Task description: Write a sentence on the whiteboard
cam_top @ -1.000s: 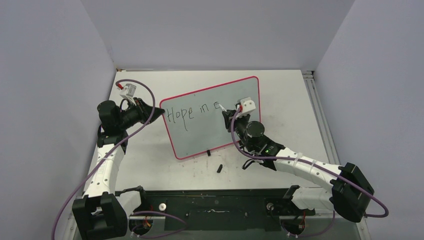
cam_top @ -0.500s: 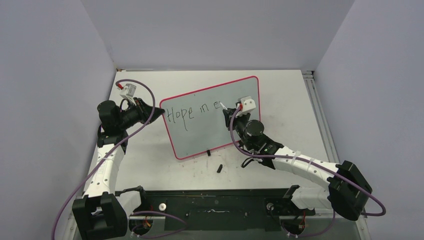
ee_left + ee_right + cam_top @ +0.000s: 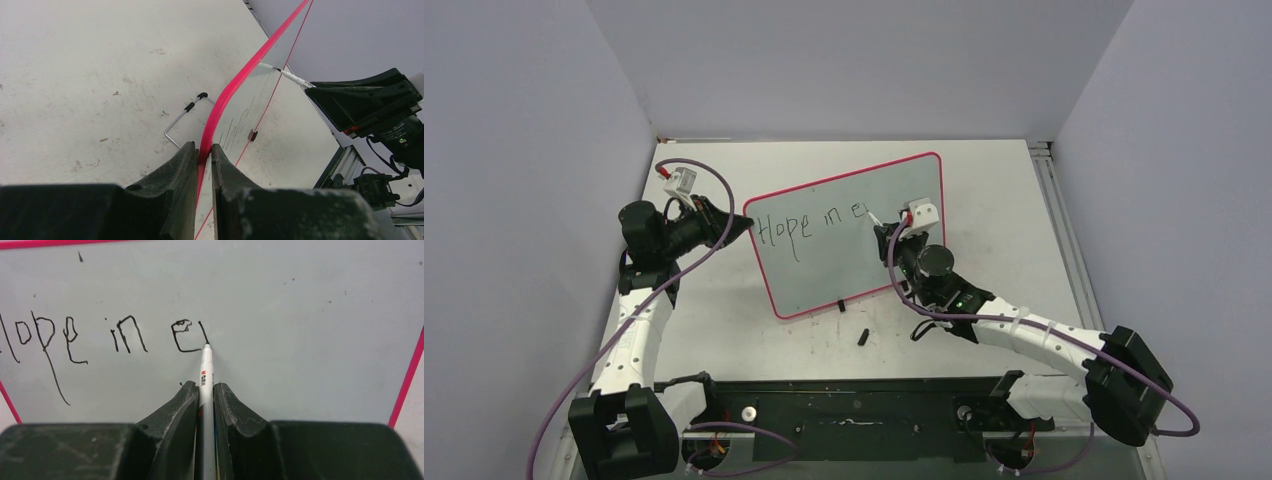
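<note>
— Whiteboard (image 3: 854,265), location?
— Mid desk (image 3: 994,200), propped up and turned at a slant, red rim all round. A wire leg (image 3: 181,121) shows behind it in the left wrist view.
— Left tool (image 3: 746,226)?
— Nearly closed, both fingers pinching the red rim at the board's left edge.
— Right tool (image 3: 204,390)?
— Clamped tight on a white pen (image 3: 205,362). The barrel runs out between the fingers and the black tip touches the board face.
— Sentence (image 3: 802,226) so far?
— One line of black strokes near the top edge: "Hope in e", then a short slanted stroke. The pen tip sits at the lower end of that stroke, just right of the "e".
— Anything else on the desk?
— Small black piece (image 3: 863,336) near the board's lower edge, apart from it. Cannot tell what it is.
</note>
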